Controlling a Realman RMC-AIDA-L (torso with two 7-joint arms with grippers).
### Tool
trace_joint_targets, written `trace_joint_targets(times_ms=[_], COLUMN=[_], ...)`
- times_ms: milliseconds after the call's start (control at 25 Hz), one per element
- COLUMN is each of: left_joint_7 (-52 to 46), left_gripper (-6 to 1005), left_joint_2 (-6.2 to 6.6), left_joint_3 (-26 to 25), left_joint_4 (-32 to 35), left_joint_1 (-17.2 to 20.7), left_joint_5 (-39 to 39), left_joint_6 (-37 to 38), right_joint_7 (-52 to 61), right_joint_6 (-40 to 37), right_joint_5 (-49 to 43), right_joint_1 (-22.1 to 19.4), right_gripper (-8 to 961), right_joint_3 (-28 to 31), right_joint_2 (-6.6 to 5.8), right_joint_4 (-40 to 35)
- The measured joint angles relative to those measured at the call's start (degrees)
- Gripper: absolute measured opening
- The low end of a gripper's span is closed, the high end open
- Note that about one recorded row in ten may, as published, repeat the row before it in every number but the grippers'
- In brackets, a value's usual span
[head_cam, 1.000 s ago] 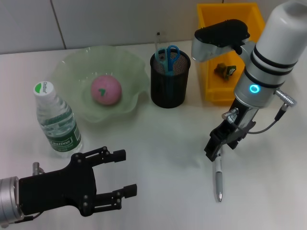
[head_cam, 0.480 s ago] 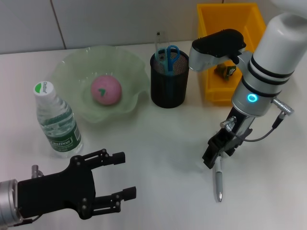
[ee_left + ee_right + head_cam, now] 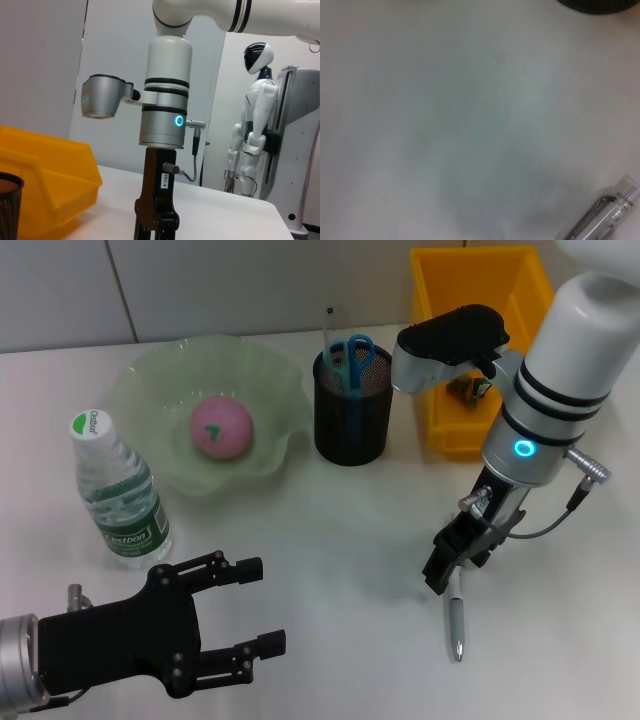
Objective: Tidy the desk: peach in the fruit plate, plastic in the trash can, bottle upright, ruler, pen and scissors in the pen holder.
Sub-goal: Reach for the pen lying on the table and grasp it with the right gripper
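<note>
White bench (image 3: 330,540) carried one of each item. One pale green fruit plate (image 3: 150,390) held one pink peach (image 3: 220,427). One water bottle (image 3: 118,490) with a green label stood upright just beside the plate, on the robot's left. One black mesh pen holder (image 3: 352,410) held one pair of blue-handled scissors (image 3: 350,358) and one clear ruler (image 3: 329,325) standing at its rim. One yellow bin (image 3: 440,390) stood beside the holder, with one small dark item inside, too small to identify.

One pen (image 3: 455,625) lay flat on the bench, outside the holder; its clear end showed in the right wrist view (image 3: 600,215). The right gripper (image 3: 445,565) was low over the pen's upper end; its fingers were spread, not pinching the pen. The left gripper (image 3: 255,605) hovered at the near edge of the bench, fingers spread, holding nothing.
</note>
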Motion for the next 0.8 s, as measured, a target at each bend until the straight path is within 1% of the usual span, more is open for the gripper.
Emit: trace_joint_targets(times_ms=[120,360,600,800], left_joint_7=[0.00,0.01,0.00,-0.24], left_gripper=[789,789,789,789], left_joint_2=[-0.01,-0.01,-0.01,0.01], left_joint_3=[0.00,0.00,0.00,-0.04], left_joint_4=[0.00,0.00,0.00,0.00], left_joint_1=[-0.06,-0.10,-0.10,-0.20], left_joint_5=[-0.01,-0.01,-0.01,0.00], left_joint_6=[0.00,0.16,0.27,0.52], right_joint_7=[-0.02,-0.05,-0.16,-0.33], right_joint_6=[0.15,0.53,0.52,0.60], right_joint_5=[0.00,0.00,0.06,0.80], right_joint_1=[0.00,0.14,0.42,0.57], right_gripper=[684,683,683,682], right_joint_3=[-0.14,-2.95,-3.44,-6.29], right_joint_2=[0.00,0.01,0.05,0.09], right_joint_4=[-0.10,-0.33,-0.39,-0.59])
